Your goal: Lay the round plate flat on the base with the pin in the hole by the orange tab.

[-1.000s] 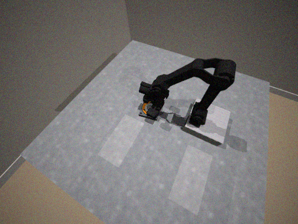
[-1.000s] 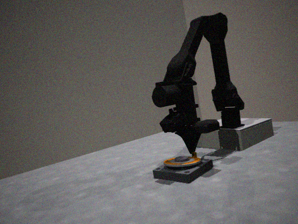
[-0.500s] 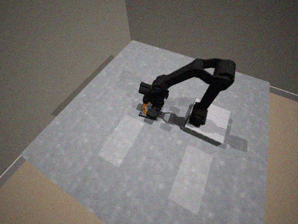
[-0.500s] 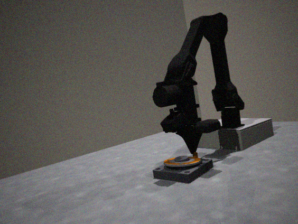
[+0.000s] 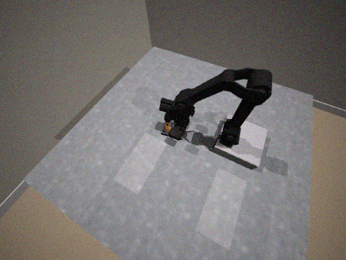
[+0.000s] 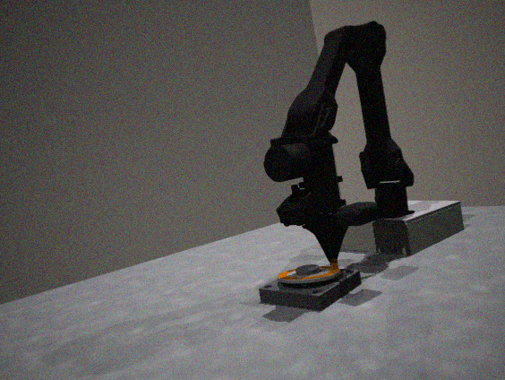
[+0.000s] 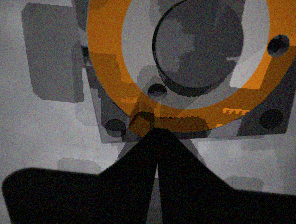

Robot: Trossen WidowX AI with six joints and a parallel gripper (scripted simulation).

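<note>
Room: two plain grey-brown walls (image 5: 70, 46) meeting in a corner; tan floor (image 5: 326, 172); mottled grey table (image 5: 159, 190) with paler rectangular patches; dim light.

orange-rimmed plate (image 7: 115, 85), dark grey base (image 6: 309, 293), black gripper (image 7: 156, 134), mottled grey table (image 6: 179, 314)

No text, label, brand, number or sign can be read in any view. The only marking is a short row of small orange marks on the plate's shadowed orange rim, just ahead and to the right of the closed fingers in the wrist view; it is too blurred to make out as letters or digits.
</note>
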